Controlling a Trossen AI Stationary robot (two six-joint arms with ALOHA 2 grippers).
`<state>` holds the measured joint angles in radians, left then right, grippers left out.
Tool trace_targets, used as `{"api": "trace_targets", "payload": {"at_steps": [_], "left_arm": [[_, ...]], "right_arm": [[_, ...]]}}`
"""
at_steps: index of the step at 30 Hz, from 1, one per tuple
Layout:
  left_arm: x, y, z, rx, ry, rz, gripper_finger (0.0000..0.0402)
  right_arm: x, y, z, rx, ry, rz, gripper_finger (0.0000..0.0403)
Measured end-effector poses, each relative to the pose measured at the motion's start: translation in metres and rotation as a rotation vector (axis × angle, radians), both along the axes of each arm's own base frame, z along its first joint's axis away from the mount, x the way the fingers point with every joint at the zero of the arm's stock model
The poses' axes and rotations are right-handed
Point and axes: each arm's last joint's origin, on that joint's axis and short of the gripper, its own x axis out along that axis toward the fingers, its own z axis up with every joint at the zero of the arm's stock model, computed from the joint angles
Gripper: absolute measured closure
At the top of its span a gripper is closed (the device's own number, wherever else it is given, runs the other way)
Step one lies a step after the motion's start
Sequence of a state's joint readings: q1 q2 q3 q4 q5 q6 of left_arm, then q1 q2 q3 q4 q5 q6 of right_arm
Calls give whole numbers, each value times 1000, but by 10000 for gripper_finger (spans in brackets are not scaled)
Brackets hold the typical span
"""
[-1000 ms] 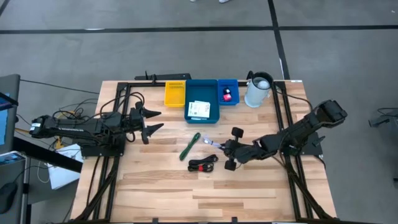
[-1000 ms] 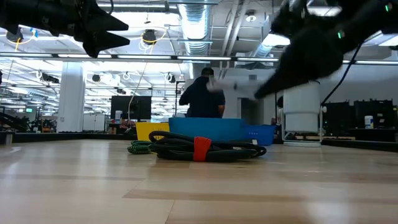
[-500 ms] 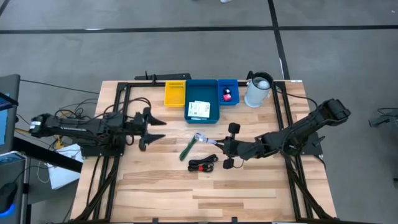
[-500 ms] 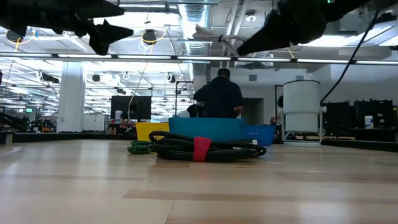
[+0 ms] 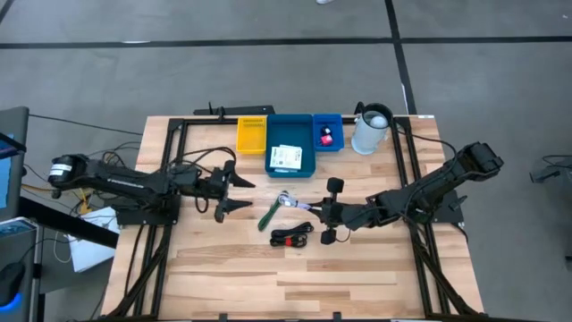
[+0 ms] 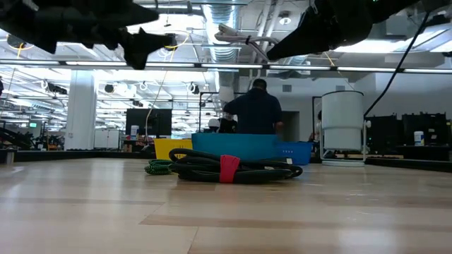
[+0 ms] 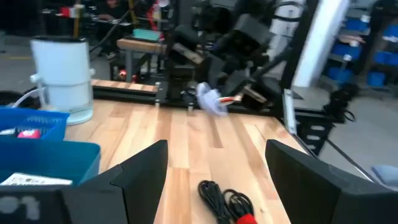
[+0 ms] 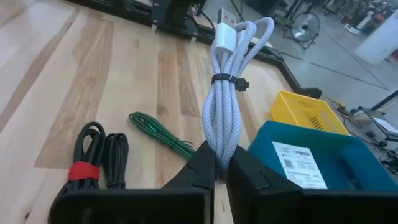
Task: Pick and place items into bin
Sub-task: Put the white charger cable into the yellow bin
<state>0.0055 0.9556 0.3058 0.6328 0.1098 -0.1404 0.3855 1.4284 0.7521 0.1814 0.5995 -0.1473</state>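
Braided pale cable bundle (image 5: pixel 290 202), soft and light, hangs pinched in the right gripper (image 5: pixel 310 209), its loops ahead of the tips, short of the teal bin (image 5: pixel 290 158). Left gripper (image 5: pixel 234 190) stands open, empty. Low view: black-and-red cable (image 6: pixel 233 168) lies coiled, limp; best taken at its red band. Right wrist view: closed fingers (image 8: pixel 202 165) clamp the tied bundle's lower end; green cord (image 8: pixel 163 135) lies beyond them.

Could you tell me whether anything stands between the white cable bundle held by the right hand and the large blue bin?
Nothing visible does. The right hand holds the white cable bundle raised above the table, and the large blue bin is open-topped; the green cable lies lower, aside.
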Motion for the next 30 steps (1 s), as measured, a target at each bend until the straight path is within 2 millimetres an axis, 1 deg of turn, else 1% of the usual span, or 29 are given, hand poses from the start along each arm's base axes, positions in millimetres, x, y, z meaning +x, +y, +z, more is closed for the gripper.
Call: {"api": "trace_targets", "payload": {"at_steps": [6,11,15,20,26,30], "left_arm": [[17,2,-10,-71,-36,54,140],[28,1,-15,-115,-108,23,140],[39,0,-20,-155,-122,-32,140],[59,-2,-22,-164,-93,-97,140],[78,-3,-19,-158,-96,-122,140],[87,-3,-18,-148,-101,-128,140]], "right_arm": [[1,0,2,-2,-17,4,371],[1,0,2,-8,-15,8,391],[1,0,2,-8,-15,8,390],[1,1,3,-4,-27,8,371],[1,1,2,5,-21,29,394],[1,1,2,6,-20,31,386]]}}
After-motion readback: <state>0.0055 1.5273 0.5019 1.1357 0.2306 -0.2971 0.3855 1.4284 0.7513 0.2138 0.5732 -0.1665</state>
